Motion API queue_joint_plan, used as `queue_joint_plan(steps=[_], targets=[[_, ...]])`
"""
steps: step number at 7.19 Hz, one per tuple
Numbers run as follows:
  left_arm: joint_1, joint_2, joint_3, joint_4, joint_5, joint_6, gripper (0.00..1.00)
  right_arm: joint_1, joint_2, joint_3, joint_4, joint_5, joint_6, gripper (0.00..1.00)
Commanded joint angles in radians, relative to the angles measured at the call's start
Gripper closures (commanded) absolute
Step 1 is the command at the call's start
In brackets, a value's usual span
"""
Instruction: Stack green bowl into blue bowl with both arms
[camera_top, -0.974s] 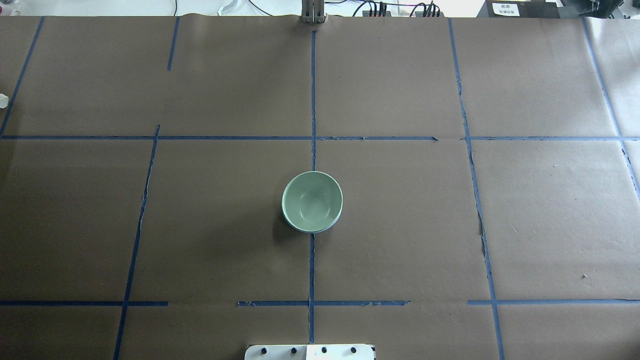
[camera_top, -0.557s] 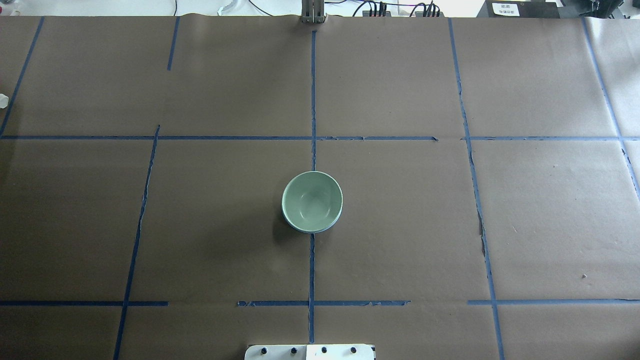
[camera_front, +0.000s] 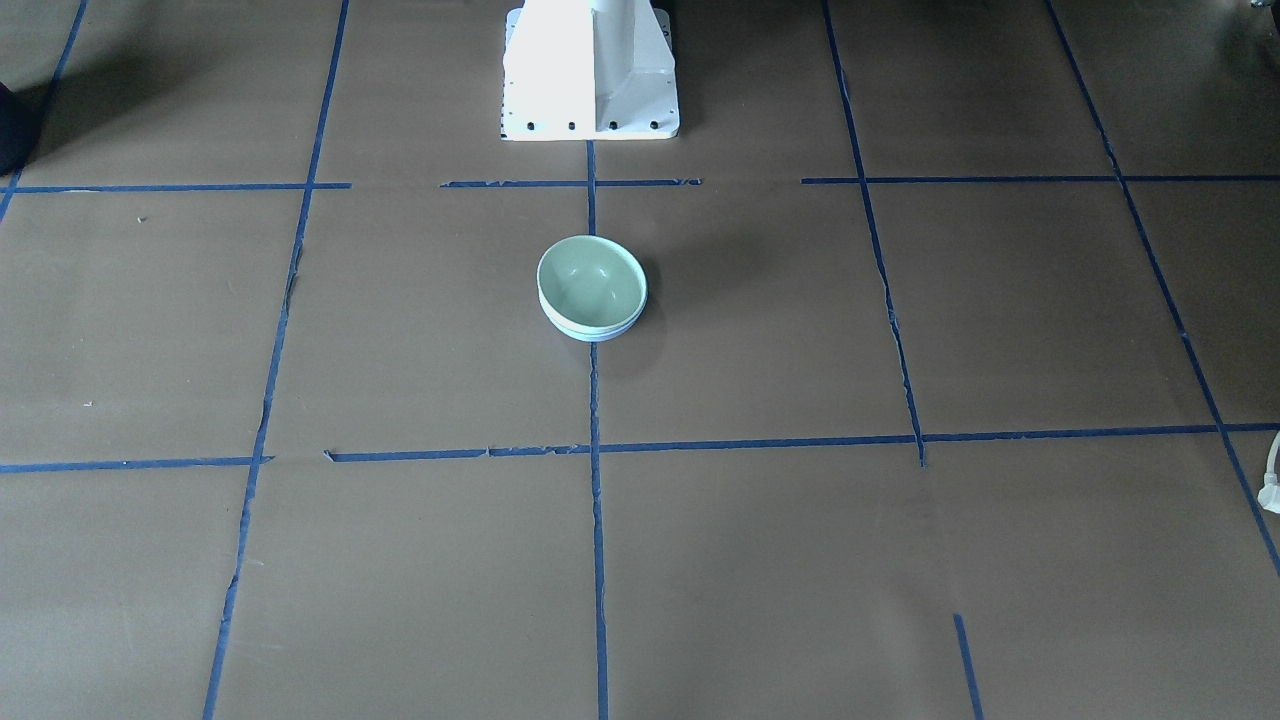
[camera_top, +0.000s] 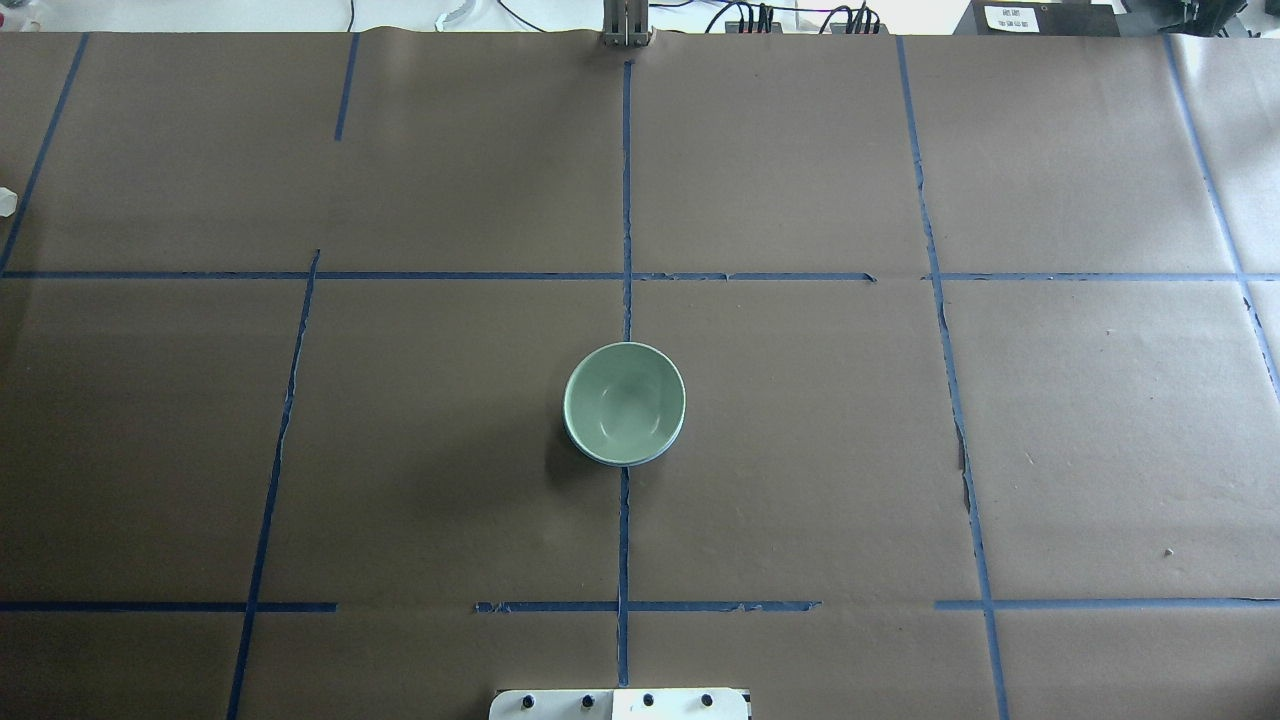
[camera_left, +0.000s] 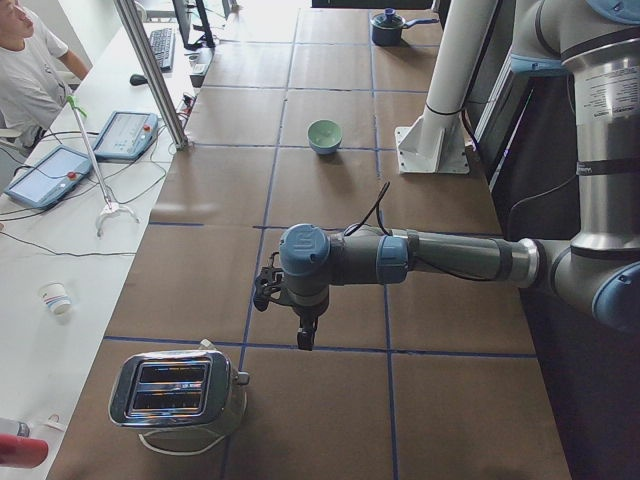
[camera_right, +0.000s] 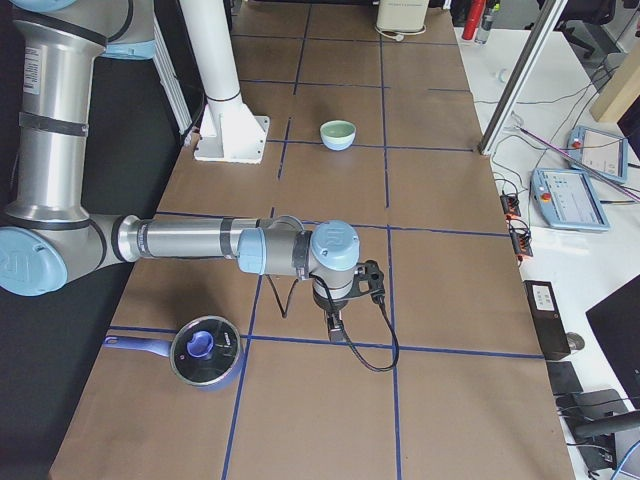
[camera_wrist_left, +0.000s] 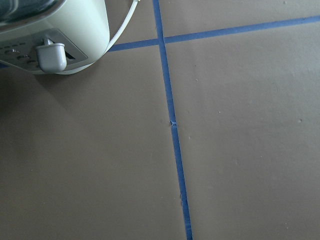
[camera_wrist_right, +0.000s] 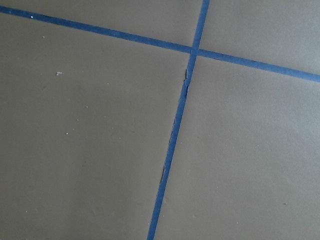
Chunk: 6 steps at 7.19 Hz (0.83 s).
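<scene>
Left claw (camera_left: 303, 336) by the toaster (camera_left: 178, 392), right claw (camera_right: 338, 328) by the lidded pot (camera_right: 205, 352): openness cannot be told. The green bowl (camera_top: 624, 400) sits nested in the blue bowl (camera_front: 590, 333), midway along the surface (camera_top: 850, 450).

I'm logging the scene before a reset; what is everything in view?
blue bowl: one, light blue, table centre
green bowl: one, mint green, nested inside it
toaster: one, silver, table's left end
saucepan: one, blue, lidded, table's right end
pedestal: one, white, robot's table edge
teach pendants: two, grey, side bench
paper cup: one, white, side bench
operator: one, white shirt, by bench
left arm: one, silver-grey, toaster end; left gripper black, state unclear
right arm: one, silver-grey, saucepan end; right gripper likewise
</scene>
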Motion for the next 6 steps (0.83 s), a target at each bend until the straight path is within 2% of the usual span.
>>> queue_joint_plan(steps=[1,2,6], targets=[[0.003,-0.006,0.012,-0.003,0.010,-0.007,0.00,-0.001,-0.020,-0.007,0.001,-0.005,-0.039,0.00],[0.003,-0.008,0.012,-0.003,0.034,-0.007,0.00,-0.001,-0.028,-0.007,0.000,0.007,-0.076,0.00],[0.007,-0.041,0.009,-0.006,0.032,-0.001,0.00,-0.001,-0.040,-0.013,-0.005,0.006,-0.080,0.00]])
